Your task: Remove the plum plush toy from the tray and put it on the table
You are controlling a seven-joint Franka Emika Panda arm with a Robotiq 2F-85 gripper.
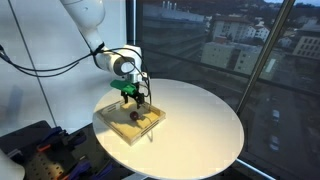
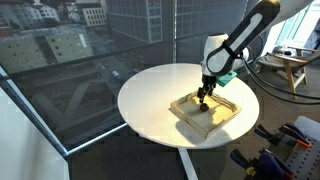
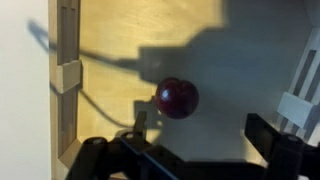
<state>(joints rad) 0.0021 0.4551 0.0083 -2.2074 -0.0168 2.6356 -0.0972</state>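
Observation:
The plum plush toy (image 3: 177, 97) is a small dark reddish-purple ball lying on the floor of the tray (image 3: 66, 80). In the wrist view it sits just beyond my open gripper (image 3: 200, 125), nearer the left finger, not touched. In both exterior views the gripper (image 1: 134, 100) (image 2: 203, 98) hangs low over the pale tray (image 1: 118, 122) (image 2: 226, 118) on the round white table (image 1: 200, 120) (image 2: 150, 95). The plum is visible under the gripper there.
The tray lies near the table's edge on the robot side. Large windows with a city view stand close behind the table. Dark equipment (image 1: 35, 145) (image 2: 280, 150) sits on the floor beside the table.

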